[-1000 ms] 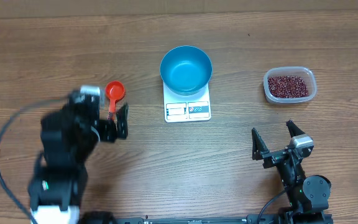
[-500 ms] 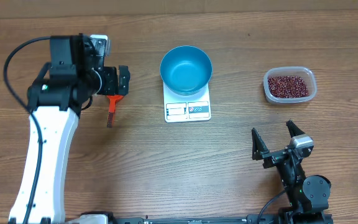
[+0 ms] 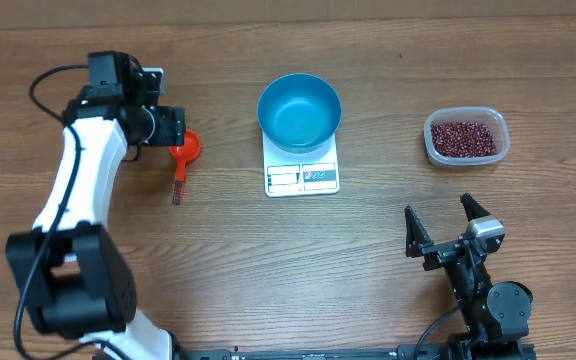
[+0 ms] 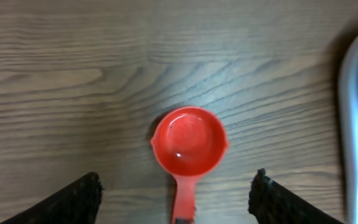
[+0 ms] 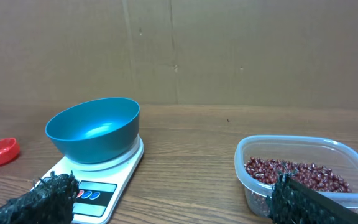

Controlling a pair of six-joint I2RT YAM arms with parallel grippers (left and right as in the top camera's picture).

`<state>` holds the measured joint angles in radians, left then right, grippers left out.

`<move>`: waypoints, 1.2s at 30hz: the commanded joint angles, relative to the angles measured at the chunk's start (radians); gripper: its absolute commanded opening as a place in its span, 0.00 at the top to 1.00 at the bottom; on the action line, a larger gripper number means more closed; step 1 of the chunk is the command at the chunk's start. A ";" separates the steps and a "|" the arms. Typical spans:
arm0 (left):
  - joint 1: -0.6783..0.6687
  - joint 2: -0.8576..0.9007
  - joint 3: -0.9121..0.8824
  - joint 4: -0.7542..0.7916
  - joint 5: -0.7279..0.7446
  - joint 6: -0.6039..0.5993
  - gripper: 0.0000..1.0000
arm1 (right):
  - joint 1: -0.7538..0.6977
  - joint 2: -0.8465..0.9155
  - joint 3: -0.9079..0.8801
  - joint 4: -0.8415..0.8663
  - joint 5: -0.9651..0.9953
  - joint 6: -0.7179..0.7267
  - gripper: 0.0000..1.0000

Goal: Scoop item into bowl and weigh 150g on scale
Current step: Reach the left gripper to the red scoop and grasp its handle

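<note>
Since one second ago, left end effector (image 4: 176,183) has been lowered toward the scoop (image 4: 189,142) and turned; everything else is unchanged.

Left end effector is held above the scoop, jaws released, one finger to either side of the handle; no contact is seen. Right end effector (image 3: 443,228) is parked, jaws spread wide, nothing held.

Bowl (image 3: 299,111) is seated on scale (image 3: 302,176), off to the right of the left end effector, and is seen empty. Beans (image 3: 463,138) are all in the tub (image 3: 500,125), ahead of the right end effector, slightly to its right.

Progress is judged as start only. Scoop is not yet grasped; scooping, transfer and weighing to target are all left.
</note>
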<state>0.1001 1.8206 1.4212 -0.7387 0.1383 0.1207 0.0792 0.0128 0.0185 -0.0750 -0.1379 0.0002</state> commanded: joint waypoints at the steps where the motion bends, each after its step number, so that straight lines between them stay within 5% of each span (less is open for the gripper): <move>1: -0.002 0.063 0.021 0.025 0.016 0.060 0.23 | 0.005 -0.010 -0.011 0.003 0.006 0.000 0.00; 19: -0.003 0.319 0.021 0.242 0.008 0.066 0.35 | 0.005 -0.010 -0.011 0.003 0.006 -0.001 0.00; 25: -0.003 0.336 0.021 0.238 0.008 0.066 0.54 | 0.005 -0.010 -0.011 0.003 0.006 0.000 0.00; 30: -0.003 0.335 0.021 0.237 0.010 0.066 0.80 | 0.005 -0.010 -0.011 0.003 0.006 0.000 0.00; 36: -0.003 0.320 0.023 0.234 0.012 0.027 0.92 | 0.005 -0.010 -0.011 0.003 0.006 0.000 0.00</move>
<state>0.1001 2.1193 1.4372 -0.5003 0.1539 0.1703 0.0792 0.0128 0.0185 -0.0750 -0.1383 -0.0002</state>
